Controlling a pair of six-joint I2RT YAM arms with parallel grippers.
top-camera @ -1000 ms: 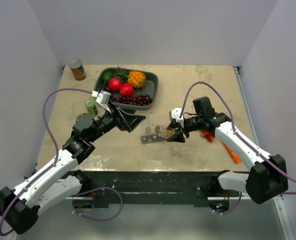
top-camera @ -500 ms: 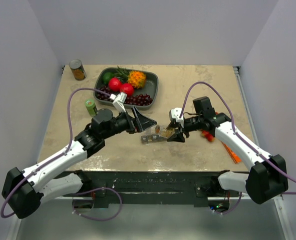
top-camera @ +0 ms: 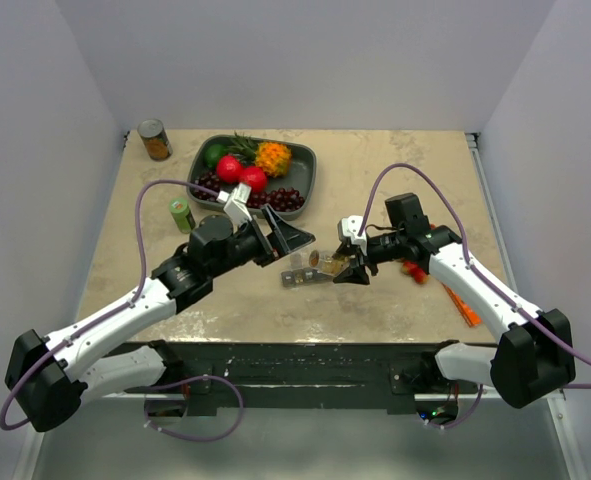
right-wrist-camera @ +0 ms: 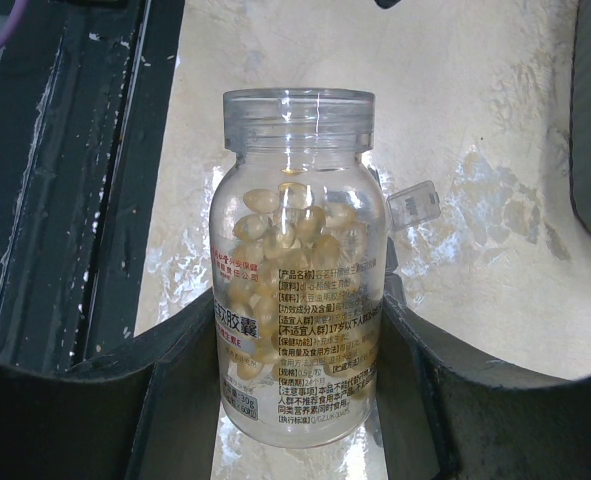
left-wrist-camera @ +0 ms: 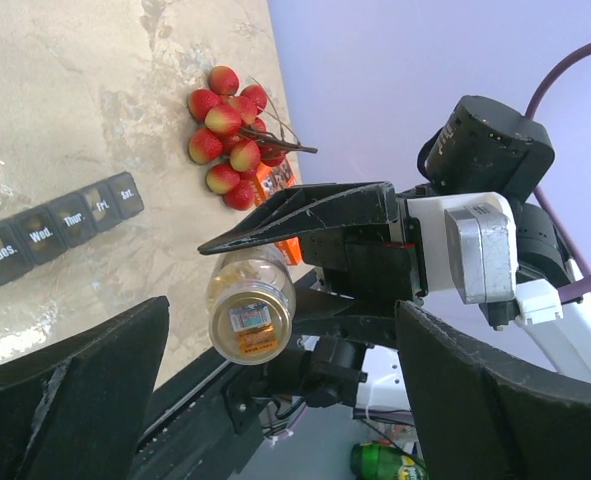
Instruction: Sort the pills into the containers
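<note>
The lids of the grey pill organizer [left-wrist-camera: 60,225] read Tues., Wed., Thur., Fri. and Sat., one word per compartment. The clear pill bottle [right-wrist-camera: 297,300] bears a Chinese label: small red and large dark characters on its left and bracketed black lines on its right, too small to read surely.

My jaws are matt black. The bottle [right-wrist-camera: 297,140] is clear; its pills [right-wrist-camera: 290,230] are pale yellow; its label [right-wrist-camera: 305,345] carries red and black print. The containers [left-wrist-camera: 60,225] are dark grey with white day lettering. The worktop [left-wrist-camera: 95,80] is beige, mottled brown-grey. The fruit bunch [left-wrist-camera: 227,135] is red shading to yellow.
</note>
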